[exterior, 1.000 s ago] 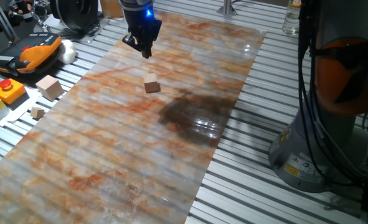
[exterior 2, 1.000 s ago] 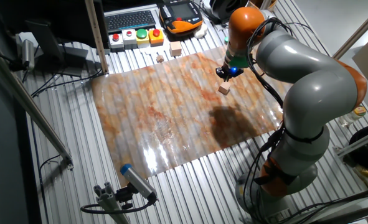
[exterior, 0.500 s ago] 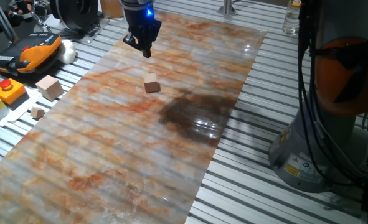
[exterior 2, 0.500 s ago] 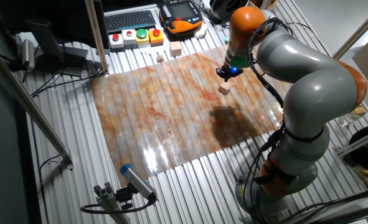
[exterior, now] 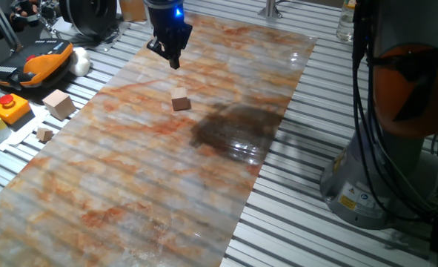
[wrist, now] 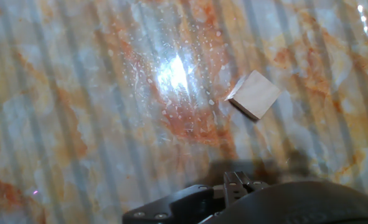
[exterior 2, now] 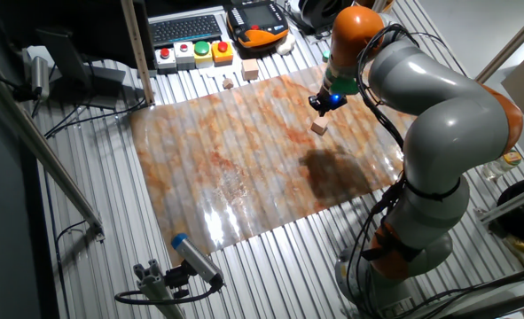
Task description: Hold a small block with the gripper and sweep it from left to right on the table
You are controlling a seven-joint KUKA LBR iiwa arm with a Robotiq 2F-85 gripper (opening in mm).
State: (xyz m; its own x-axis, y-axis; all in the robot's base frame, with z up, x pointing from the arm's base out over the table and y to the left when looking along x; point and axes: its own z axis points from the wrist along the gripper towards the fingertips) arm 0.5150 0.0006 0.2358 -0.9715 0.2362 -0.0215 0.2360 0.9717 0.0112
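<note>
Marbled sheeting (exterior: 204,170) covered the desk (exterior: 367,237) in one fixed view, and the block (exterior: 180,101) lay on it, alone and untouched. The gripper (exterior: 171,56) hung above the sheet, beyond the block and apart from it, its blue light glowing; whether its fingers were open or closed could not be told from there. A dark shadow patch (exterior: 230,130) lay on the sheet just beside the block, toward the arm's base (exterior: 367,185). Off the sheet's edge, well apart from the block, sat a larger cube (exterior: 58,103), a tiny cube (exterior: 44,134) and an orange pendant (exterior: 37,63).

From the other fixed view, the gripper (exterior 2: 324,102) hovered high above the level of the block (exterior 2: 318,128), not touching it. The two other cubes (exterior 2: 250,70) (exterior 2: 228,83) lay past the sheet's far edge, near the button boxes (exterior 2: 193,53).

In the hand view, the block (wrist: 253,94) rested flat on the sheet (wrist: 78,124), turned at an angle, next to a bright glare spot (wrist: 173,73). Black hand parts (wrist: 233,202) filled the lower edge, clear of the block; the fingers held nothing, and their spread could not be judged.
</note>
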